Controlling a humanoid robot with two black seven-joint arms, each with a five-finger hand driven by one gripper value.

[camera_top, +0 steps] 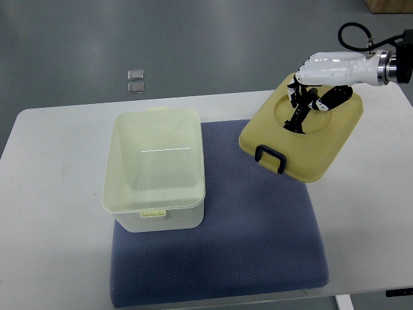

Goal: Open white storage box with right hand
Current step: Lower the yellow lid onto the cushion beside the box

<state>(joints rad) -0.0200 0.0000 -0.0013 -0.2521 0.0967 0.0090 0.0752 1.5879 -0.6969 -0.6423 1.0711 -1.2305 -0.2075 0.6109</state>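
Observation:
The white storage box [161, 219] stands open and empty on the left part of a blue mat [258, 226]. Its pale yellow lid [322, 142] is held in the air to the right of the box, above the mat and the table, with its black handle [271, 159] pointing toward the mat. My right hand [306, 97] comes in from the upper right and holds the lid up. Its fingers [298, 116] are curled shut at the lid's round recess, and grip the lid. The left arm is out of view.
The white table [51, 194] carries the mat; its far edge runs just behind the box and lid. Two small clear squares [135, 81] lie on the grey floor beyond the table. A black cable [352, 32] loops above my right wrist.

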